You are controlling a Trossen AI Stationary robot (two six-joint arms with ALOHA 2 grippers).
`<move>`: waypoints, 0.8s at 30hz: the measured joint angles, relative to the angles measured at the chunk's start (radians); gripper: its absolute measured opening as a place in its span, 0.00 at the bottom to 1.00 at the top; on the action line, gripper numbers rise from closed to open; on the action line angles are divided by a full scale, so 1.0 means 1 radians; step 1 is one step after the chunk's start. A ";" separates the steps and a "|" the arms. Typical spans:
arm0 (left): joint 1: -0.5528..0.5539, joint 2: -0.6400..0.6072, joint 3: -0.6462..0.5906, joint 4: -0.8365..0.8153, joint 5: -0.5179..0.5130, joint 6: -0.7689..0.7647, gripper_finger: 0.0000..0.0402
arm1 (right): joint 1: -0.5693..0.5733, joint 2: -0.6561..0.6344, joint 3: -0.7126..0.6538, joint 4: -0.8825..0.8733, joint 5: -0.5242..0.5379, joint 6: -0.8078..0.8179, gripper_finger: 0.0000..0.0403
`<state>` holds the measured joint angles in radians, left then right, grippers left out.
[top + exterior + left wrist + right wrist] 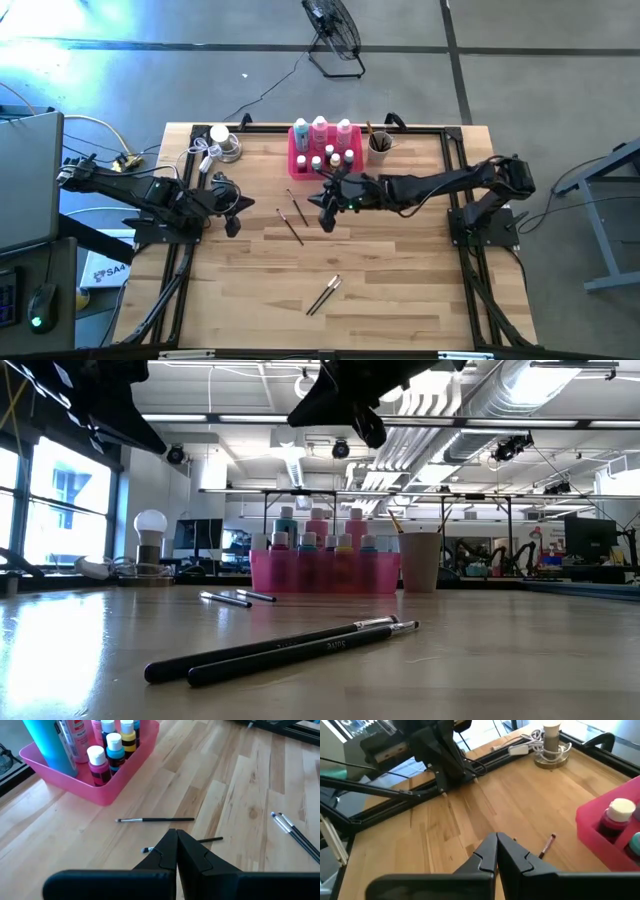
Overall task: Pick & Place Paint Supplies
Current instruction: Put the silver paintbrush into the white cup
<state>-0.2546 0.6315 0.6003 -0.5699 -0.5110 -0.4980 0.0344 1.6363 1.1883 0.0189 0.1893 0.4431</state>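
Wooden table [400, 290] mostly bare, both grippers' jaws closed (empty), paintbrushes [322, 296] toward the near edge.

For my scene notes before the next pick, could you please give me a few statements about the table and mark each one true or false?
1. The pink tray holds the paint bottles. True.
2. The right hand grips a paintbrush. False: it is shut on nothing, above the table.
3. Two dark brushes lie side by side on the near part of the table. True.
4. The beige cup lies tipped over. False: it stands upright beside the tray.
5. The left hand is open. False: it is shut.
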 joint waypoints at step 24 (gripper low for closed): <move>-0.001 -0.048 0.001 0.105 0.255 0.238 0.00 | 0.130 0.241 0.218 -0.087 0.074 0.266 0.00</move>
<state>-0.2554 0.5832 0.6010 -0.4652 -0.2557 -0.2597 0.1648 1.8777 1.4065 -0.0678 0.2638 0.7096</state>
